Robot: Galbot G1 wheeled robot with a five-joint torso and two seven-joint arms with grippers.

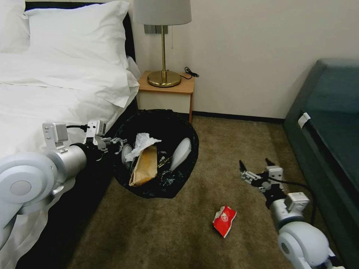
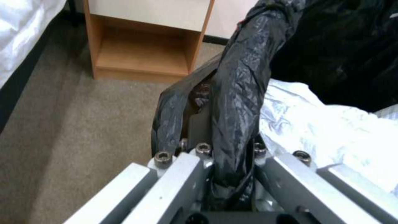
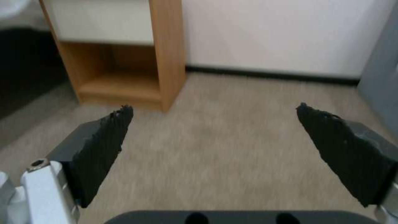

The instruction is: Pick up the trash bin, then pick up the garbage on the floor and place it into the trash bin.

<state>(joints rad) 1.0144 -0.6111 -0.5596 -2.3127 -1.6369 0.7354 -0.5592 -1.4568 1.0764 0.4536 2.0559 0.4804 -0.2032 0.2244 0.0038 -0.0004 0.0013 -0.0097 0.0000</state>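
Left gripper [image 1: 119, 145] clamped on trash bin [image 1: 157, 186] rim at its 9 o'clock. Right gripper [image 1: 254, 164] wide open, empty; red packet [image 1: 224, 221] at its 7 o'clock on floor [image 1: 168, 231].

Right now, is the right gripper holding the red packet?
No. The right gripper hangs open above the carpet, apart from the red packet lying on the floor.

Crinkly glossy black plastic lines trash bin [image 1: 157, 186]; matt short-pile floor [image 1: 168, 231]

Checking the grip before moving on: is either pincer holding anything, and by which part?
Left pincer grips the bin by its bag-covered rim. Right pincer is open, holding nothing.
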